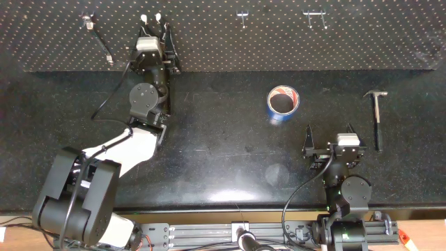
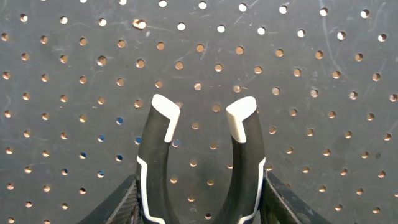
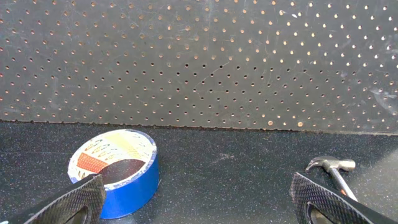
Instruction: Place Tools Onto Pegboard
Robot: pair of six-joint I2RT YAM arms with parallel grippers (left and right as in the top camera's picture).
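Pegboard [image 1: 279, 35] along table's [image 1: 209, 146] far edge, left tool [image 1: 155, 33] clamping pliers [image 2: 155, 155] before it (white-tipped handles), right tool [image 1: 327, 136] spread apart between tape [image 1: 283, 102], hammer [image 1: 377, 118]

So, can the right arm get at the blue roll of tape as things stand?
Probably yes: the blue roll of tape lies just ahead of the open right tool, with nothing between them.
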